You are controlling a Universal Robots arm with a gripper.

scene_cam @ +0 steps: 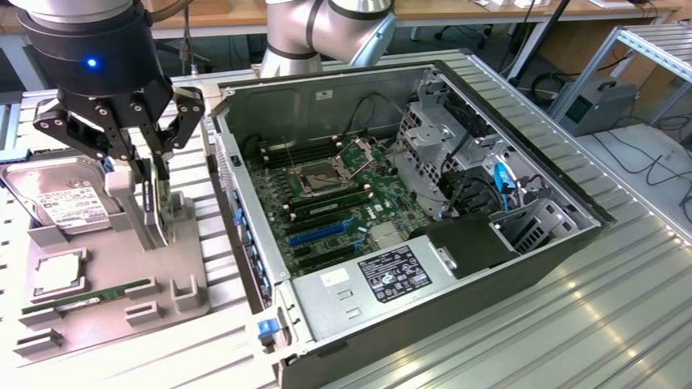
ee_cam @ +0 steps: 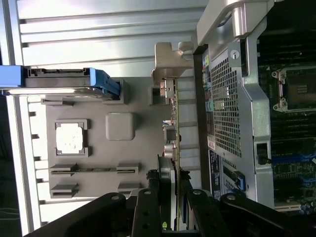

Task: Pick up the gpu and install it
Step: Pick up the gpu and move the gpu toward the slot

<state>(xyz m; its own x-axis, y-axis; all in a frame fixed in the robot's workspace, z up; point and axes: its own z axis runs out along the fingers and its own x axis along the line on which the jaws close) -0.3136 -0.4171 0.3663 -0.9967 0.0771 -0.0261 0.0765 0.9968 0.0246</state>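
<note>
Exterior view: the gpu [scene_cam: 152,212] stands on its thin edge in the grey holder [scene_cam: 178,284], just beside the computer case [scene_cam: 324,96]. The gripper [scene_cam: 149,168] is right above it, jaws pinching its top, its long side running between them

the computer case [scene_cam: 230,194] wall stands just beside your fingers [ee_cam: 165,190] on the gpu [ee_cam: 173,126]; the hard drive [scene_cam: 65,198] lies near their other side. beyond that wall from the fingers, the case lies open from above.
</note>
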